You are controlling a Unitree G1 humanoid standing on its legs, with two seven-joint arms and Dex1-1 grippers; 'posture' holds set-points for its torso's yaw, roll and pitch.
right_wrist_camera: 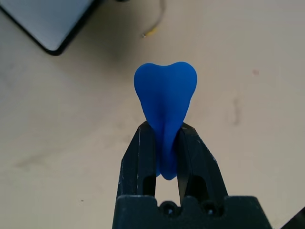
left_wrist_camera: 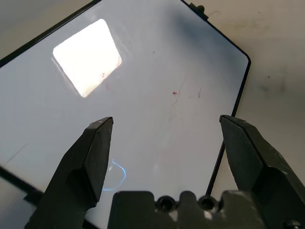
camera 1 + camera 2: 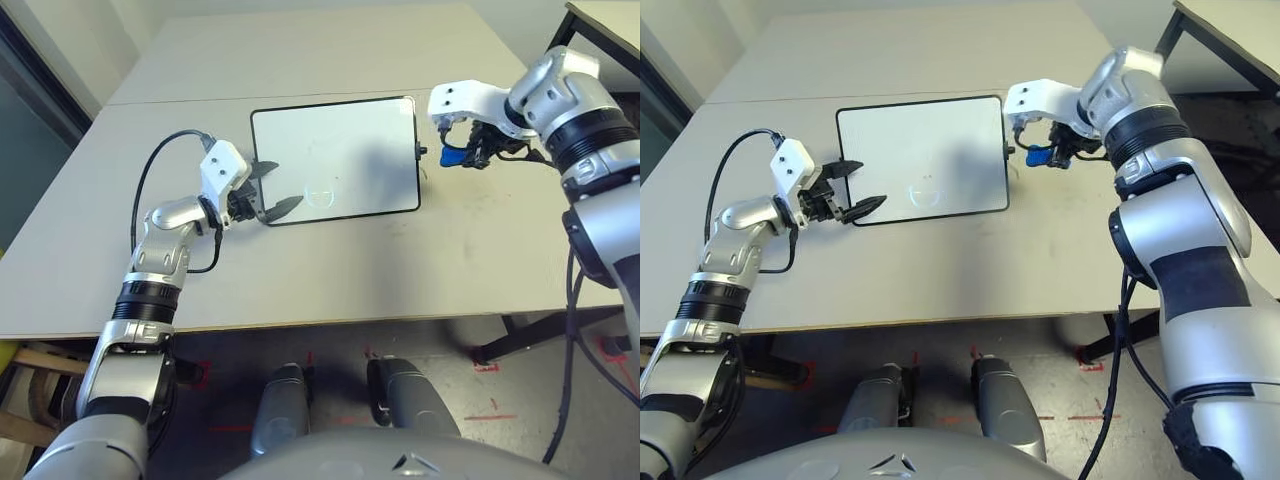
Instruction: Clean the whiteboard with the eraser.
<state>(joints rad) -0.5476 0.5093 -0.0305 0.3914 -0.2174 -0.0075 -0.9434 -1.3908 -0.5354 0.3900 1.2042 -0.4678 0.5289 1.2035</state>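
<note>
- My right claw is clamped on the eraser, gripping its narrow waist with the rounded blue lobe sticking out past the fingertips.
- It hangs above the bare surface, just beside the right edge of the whiteboard and near its side knob, not over the white area.
- My left claw is wide open and holds nothing; it sits over the board's near left corner, one finger on each side of that edge.
- The whiteboard lies flat on the surface between my two arms, its long side running across me.
- The board looks almost clean: in the left wrist view I can make out only a few faint red specks and thin traces, plus a bright reflection of a light.
- I judge the eraser light and somewhat soft, since the fingers seem to pinch it in at the waist; that waist is the sensible place to hold, leaving the lobe free to rub.
- The board looks thin, stiff and smooth, so I expect it may slide under a wipe; steadying it at the frame with the left claw seems wise.
- I can read no brand, label or writing on the board, the eraser or the surface.
</note>
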